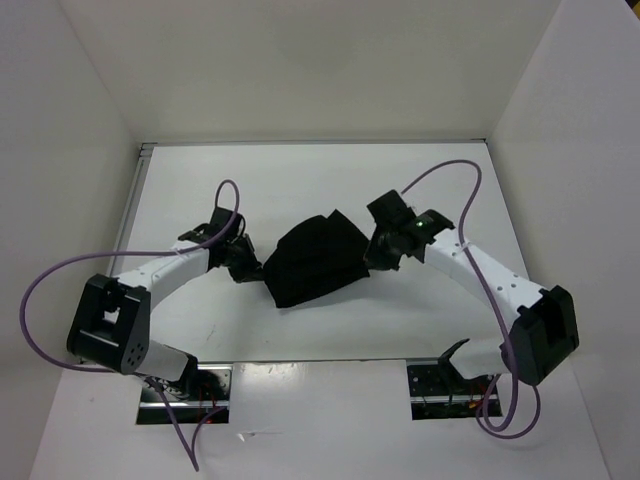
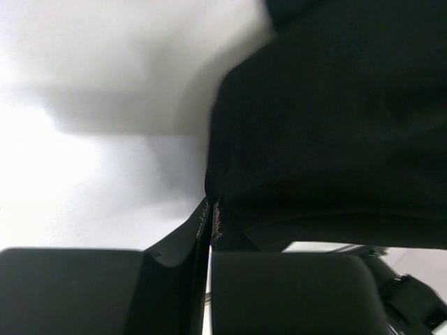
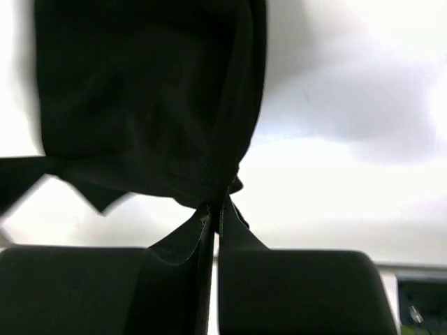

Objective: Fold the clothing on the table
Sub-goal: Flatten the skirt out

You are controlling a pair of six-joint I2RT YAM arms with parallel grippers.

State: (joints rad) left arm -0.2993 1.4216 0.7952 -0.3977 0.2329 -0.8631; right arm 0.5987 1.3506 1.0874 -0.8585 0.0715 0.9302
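The clothing (image 1: 315, 262), a small black cloth, hangs slack between my two grippers over the middle of the white table (image 1: 300, 185). My left gripper (image 1: 248, 268) is shut on the cloth's left edge; in the left wrist view the fabric (image 2: 328, 125) fills the right side and runs down into the gripper (image 2: 211, 213), whose jaws are pressed together. My right gripper (image 1: 378, 252) is shut on the cloth's right edge. In the right wrist view the cloth (image 3: 147, 98) hangs from the pinched gripper (image 3: 216, 206), its hem caught at the tips.
White walls enclose the table on three sides, with a metal rim (image 1: 145, 152) along the back left. Purple cables (image 1: 45, 290) loop off both arms. The arm bases (image 1: 185, 385) sit at the near edge.
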